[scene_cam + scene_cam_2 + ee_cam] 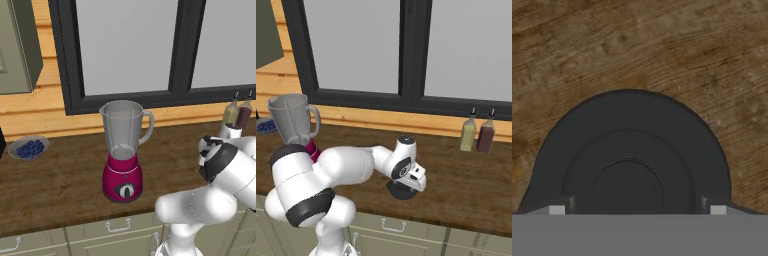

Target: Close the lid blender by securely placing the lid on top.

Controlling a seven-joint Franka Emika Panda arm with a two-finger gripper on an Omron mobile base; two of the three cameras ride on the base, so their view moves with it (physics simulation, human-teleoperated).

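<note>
Directly under the open pincer, the lid lies flat, knob between its fingertips.

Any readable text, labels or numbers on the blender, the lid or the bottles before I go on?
None can be read.
Blender: its dial carries no legible marks.
Lid: plain black, no lettering.
Two bottles: no readable labels; too small to tell.

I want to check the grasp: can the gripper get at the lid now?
Probably yes. The gripper hangs right above the lid on the counter, fingertips apart on either side of its knob, with nothing between.
</note>
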